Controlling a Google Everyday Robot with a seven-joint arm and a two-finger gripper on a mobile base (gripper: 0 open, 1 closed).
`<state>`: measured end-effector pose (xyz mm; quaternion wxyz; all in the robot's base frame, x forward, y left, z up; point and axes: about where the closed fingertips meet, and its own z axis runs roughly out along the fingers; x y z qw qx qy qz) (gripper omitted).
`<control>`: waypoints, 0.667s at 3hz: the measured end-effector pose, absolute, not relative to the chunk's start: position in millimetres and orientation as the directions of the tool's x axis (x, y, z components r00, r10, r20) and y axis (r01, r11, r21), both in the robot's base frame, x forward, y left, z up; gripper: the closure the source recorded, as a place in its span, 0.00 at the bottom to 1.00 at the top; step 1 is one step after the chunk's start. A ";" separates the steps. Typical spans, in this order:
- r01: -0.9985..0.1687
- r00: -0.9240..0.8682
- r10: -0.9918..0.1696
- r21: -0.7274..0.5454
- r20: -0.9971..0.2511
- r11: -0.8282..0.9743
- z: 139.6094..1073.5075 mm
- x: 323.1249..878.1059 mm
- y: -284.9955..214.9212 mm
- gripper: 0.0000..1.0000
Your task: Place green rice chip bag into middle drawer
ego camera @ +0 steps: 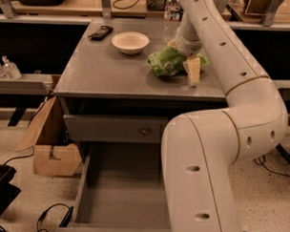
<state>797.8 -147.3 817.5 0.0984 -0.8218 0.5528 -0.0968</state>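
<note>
The green rice chip bag (pixel 167 61) lies on the grey surface (pixel 98 73). The claw (pixel 192 72) is around it, spread wide and starting to close. A white bowl (pixel 130 42) sits at 10 o'clock, and the middle drawer (pixel 123 196) is open at 6 o'clock.

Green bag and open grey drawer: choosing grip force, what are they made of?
The crumpled bright-green snack bag looks like thin foil or plastic film: shiny creases. The open grey drawer seems matte painted wood: dull boards. The claw is around the bag.
</note>
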 end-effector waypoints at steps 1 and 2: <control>-0.890 0.370 -0.928 -0.266 0.049 -0.370 822.9 797.0 -147.5 0.39; -0.890 0.370 -0.928 -0.266 0.049 -0.370 830.4 796.0 -147.3 0.70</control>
